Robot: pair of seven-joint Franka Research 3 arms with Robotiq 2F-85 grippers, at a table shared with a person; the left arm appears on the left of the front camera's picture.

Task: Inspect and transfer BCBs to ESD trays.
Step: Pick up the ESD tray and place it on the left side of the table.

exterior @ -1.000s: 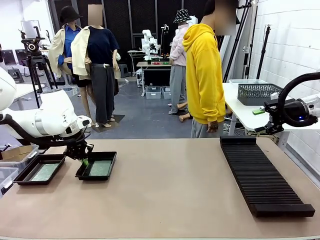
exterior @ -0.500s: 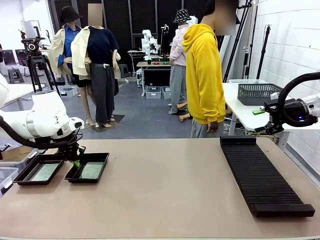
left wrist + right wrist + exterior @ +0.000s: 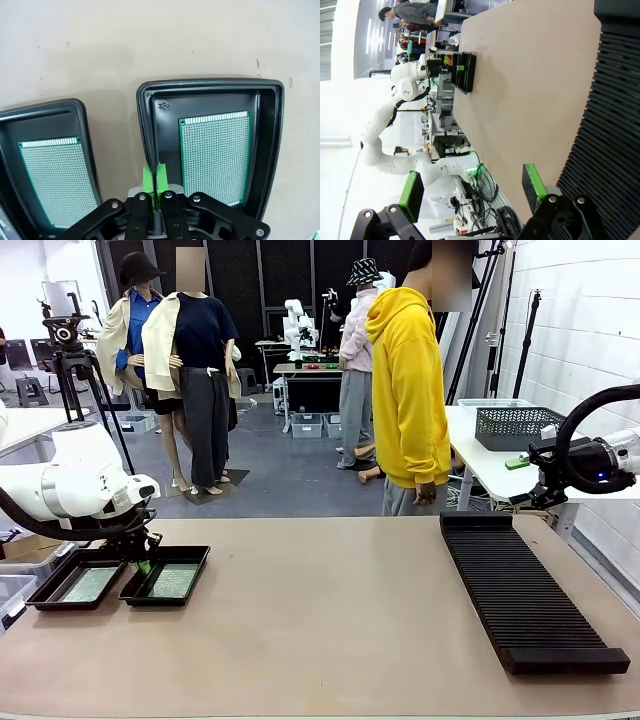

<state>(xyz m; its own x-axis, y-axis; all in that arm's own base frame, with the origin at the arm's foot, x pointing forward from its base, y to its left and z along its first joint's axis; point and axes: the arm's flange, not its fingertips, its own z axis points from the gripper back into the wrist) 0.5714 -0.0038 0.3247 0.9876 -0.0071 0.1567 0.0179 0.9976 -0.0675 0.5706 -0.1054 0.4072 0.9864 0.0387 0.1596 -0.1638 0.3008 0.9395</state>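
Two black ESD trays lie side by side at the table's left, the left tray [image 3: 40, 597] and the right tray [image 3: 200, 558]. A green BCB lies flat in each, one BCB [image 3: 90, 583] in the left and one BCB [image 3: 173, 580] in the right. My left gripper [image 3: 143, 562] is shut on the right tray's near-left rim. In the left wrist view the gripper [image 3: 154, 175] pinches that tray's wall [image 3: 146, 130], beside its BCB [image 3: 216, 155]; the other tray [image 3: 50, 106] holds its BCB [image 3: 55, 175]. My right gripper [image 3: 470, 192] hangs open and empty off the table's right, above the rack.
A long black ribbed rack [image 3: 525, 590] lies along the table's right side. A person in a yellow hoodie [image 3: 408, 390] stands behind the far edge. A grey wire mesh basket [image 3: 515, 425] sits on a white side table at the right.
My left gripper has dragged the right tray to the left, bringing it close beside the left tray. The right arm has not moved.
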